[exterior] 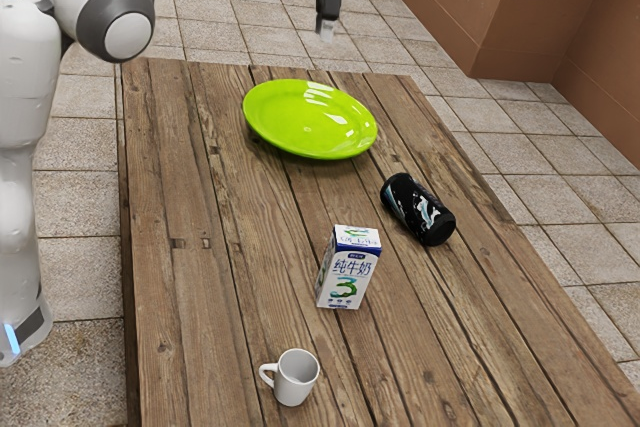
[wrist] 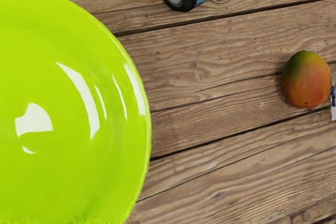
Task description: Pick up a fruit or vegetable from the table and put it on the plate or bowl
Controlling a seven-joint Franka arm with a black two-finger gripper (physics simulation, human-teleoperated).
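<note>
Hangs the gripper point(exterior: 327, 25) high beyond the plate point(exterior: 310, 119), cannot tell if wide or narrow, likely for a clear overview, with the mango point(wrist: 306, 78) lying unpicked on the table point(exterior: 200, 247), apart from the plate.

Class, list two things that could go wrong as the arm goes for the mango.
1. The mango sits close beside the milk carton, so the pincer may knock the carton over while descending.
2. The black can lies on its side nearby; a nudge could roll it.
</note>
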